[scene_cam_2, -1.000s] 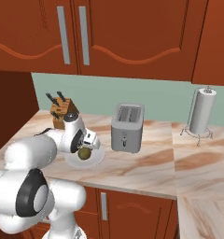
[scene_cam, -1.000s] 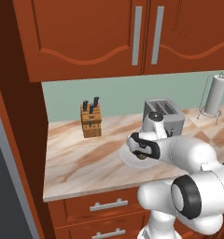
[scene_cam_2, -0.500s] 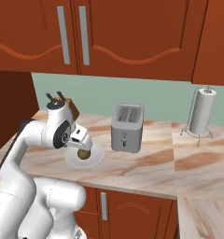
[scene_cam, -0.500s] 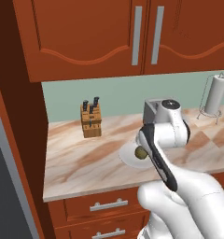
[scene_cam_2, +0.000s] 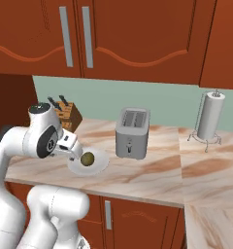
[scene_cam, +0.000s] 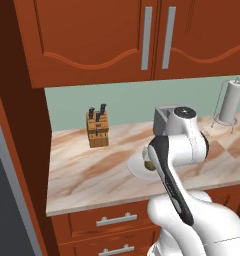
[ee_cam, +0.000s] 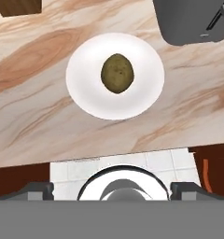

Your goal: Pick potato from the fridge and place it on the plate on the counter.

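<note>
Hand view, looking straight down, shows the small olive-brown dull-skinned potato lying near the middle of the round, shallow white plate, which sits on the beige-pink marbled stone tabletop. Nothing touches the potato; the two dark finger tips sit far apart at the bottom corners of that view, so the hand is released and holds nothing, well above the plate.

From the right base view the potato rests on the plate just beside the white arm's wrist, with the grey two-slot toaster near it on the far side and the wooden knife block behind the arm. The left base view has the potato partly hidden by the forearm, and the plate's near rim showing.

By my judgement the placing is done, and the remaining risk lies in pulling away. The potato is roundish and lies loose on a shallow dish, so a knock to the rim from the wrist or forearm could set it rolling off onto the stone. The toaster close by leaves little room for a wide swing on that side; a sweep low over the tabletop could catch it or the knife block.
</note>
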Available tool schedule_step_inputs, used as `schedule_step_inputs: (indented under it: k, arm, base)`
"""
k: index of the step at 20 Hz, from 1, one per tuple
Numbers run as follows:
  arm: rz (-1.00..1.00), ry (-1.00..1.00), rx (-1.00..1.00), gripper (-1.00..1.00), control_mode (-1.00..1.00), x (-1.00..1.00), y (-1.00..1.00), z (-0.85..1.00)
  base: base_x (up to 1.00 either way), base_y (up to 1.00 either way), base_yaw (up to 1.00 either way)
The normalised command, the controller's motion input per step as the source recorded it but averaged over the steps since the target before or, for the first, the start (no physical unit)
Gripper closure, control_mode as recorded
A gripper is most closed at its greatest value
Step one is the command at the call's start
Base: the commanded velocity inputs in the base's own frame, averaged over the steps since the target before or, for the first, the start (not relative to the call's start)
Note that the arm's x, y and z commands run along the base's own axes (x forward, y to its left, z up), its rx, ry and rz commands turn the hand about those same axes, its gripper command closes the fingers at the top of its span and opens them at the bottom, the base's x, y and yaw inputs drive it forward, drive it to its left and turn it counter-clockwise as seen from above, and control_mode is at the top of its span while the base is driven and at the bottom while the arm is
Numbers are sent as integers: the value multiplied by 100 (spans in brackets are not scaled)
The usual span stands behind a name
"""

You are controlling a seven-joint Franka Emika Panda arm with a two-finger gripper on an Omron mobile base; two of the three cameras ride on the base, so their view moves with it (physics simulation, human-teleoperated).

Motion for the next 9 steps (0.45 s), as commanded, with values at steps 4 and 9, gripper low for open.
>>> schedule_step_inputs:
  k: [4, 9]
  arm:
    - [5, 0, 0, -100, -100, -29, 48, 14]
    - [1, -1, 0, -100, -100, -31, 35, 12]
  base:
    - [0, 0, 0]
    - [0, 0, 0]
